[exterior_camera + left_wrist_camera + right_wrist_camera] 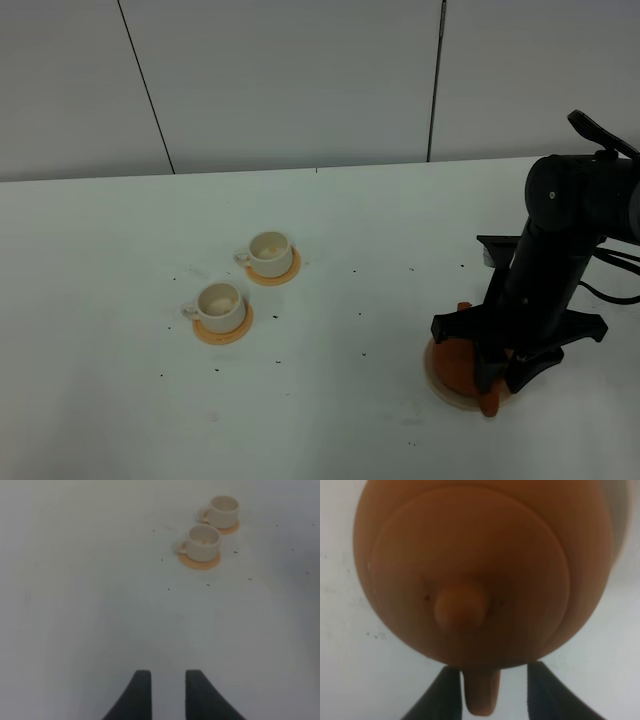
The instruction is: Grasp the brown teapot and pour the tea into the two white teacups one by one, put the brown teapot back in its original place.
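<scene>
Squat reddish-brown teapot (470,555), domed lid (410,580), round knob (461,605), handle (481,692) between fingers (442,695)

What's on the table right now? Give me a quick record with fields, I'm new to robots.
Teapot: brown teapot sitting on a pale coaster
Right gripper: open, jaws either side of the teapot's handle
Left gripper: open, holding nothing
Cups: two white teacups, each on an orange coaster, no tea visible inside
</scene>
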`<move>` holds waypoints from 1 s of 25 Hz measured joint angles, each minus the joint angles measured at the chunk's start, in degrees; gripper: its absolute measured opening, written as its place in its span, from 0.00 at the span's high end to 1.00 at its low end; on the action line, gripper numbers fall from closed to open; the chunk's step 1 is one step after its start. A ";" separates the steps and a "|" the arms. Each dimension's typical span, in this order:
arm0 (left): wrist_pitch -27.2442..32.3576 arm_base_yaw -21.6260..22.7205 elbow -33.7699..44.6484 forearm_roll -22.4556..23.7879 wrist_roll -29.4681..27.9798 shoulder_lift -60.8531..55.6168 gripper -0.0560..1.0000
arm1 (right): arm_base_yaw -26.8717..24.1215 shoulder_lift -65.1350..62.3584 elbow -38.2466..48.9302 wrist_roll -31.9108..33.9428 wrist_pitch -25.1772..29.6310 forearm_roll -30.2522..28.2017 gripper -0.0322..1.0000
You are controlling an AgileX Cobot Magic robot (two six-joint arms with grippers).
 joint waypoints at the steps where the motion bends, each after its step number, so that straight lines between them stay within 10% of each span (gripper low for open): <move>1: 0.00 0.00 0.00 0.00 0.00 0.00 0.72 | 0.00 0.06 0.00 0.00 0.00 0.27 0.67; 25: 0.00 0.00 0.00 0.00 0.00 0.00 0.72 | 0.00 1.26 0.00 -2.20 0.03 3.34 0.87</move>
